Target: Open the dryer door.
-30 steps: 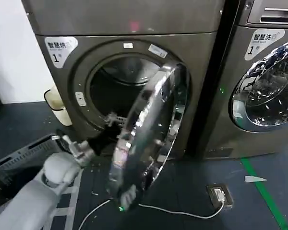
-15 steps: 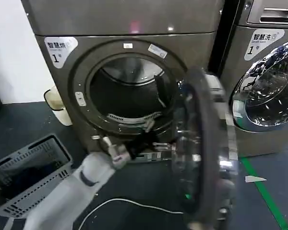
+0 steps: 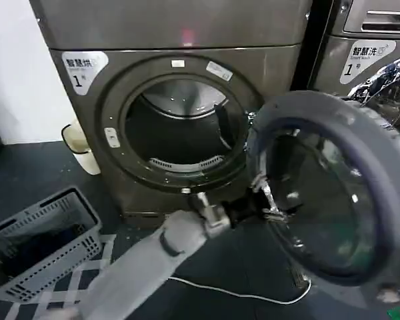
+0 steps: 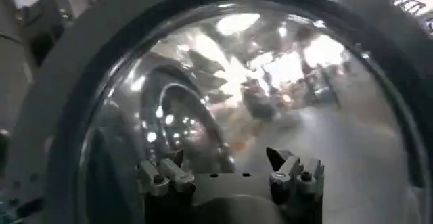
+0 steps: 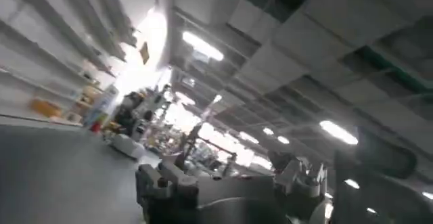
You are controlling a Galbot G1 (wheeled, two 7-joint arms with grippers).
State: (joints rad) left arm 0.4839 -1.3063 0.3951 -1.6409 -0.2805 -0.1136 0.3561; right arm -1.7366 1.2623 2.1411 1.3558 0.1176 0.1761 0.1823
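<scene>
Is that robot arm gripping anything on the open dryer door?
No. The left gripper is open against the dryer door's inner glass, clamping nothing.

The floor (image 3: 47, 170) is dark — near black in front of the machines — and both the dryer (image 3: 180, 40) and the second machine (image 3: 367, 47) to its right stand directly on it. A grey slatted basket (image 3: 40, 243) rests at the near left on a patterned mat (image 3: 87, 280), a cream bin (image 3: 79, 147) sits by the dryer's left corner, and a white cable (image 3: 240, 295) trails across the floor — beside a green line (image 3: 399, 313) at the near right.
</scene>
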